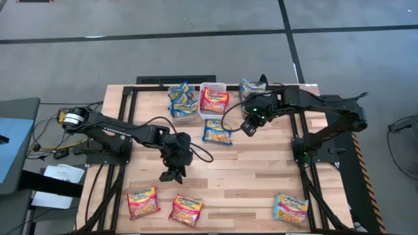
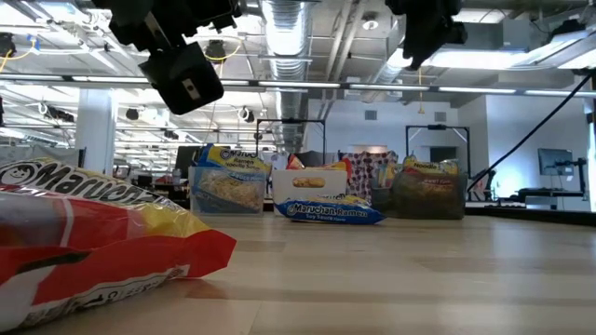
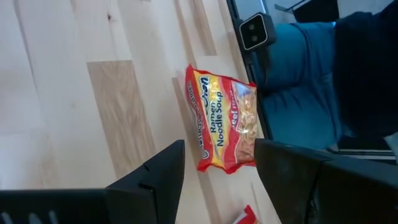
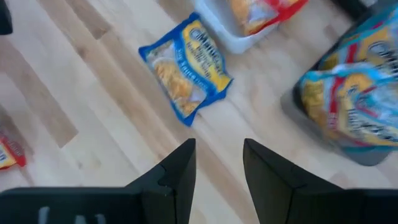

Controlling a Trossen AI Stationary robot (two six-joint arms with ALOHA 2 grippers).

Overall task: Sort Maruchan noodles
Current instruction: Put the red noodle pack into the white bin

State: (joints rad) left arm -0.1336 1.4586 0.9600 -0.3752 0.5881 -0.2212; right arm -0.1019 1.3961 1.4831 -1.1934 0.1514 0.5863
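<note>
The wooden slat table (image 1: pixel 261 176) has a broad bare stretch across its middle and right side, between the far row of bins and the packets along the near edge.

At the far edge stand three rectangular bins side by side: a clear bin (image 1: pixel 182 102) with blue-trimmed packets stacked at angles, a white bin (image 1: pixel 213 100) with a red-trimmed packet, and a dark grey bin (image 1: pixel 251 89) with light blue-trimmed packets.

Just near of the white bin a blue-trimmed Maruchan packet (image 1: pixel 217 132) lies flat on the wood, its long axis running roughly left to right, slightly skewed; it is crinkly, glossy plastic with a yellow picture.

Near the front edge lie three more flat packets: a red-trimmed one (image 1: pixel 143 201) at the left with its long axis running roughly left to right, tilted; another red one (image 1: pixel 186 209) just beside it; and a light blue-trimmed one (image 1: pixel 290 209) well apart at the right, close to the table's corner.

The left gripper (image 1: pixel 172 173) hangs above bare wood at mid-table, fingers spread and empty, with the right-hand one of the two red packets ahead of it in its wrist view. The right gripper (image 1: pixel 249 126) hovers beside the blue packet, near the grey bin, fingers parted and holding nothing.
</note>
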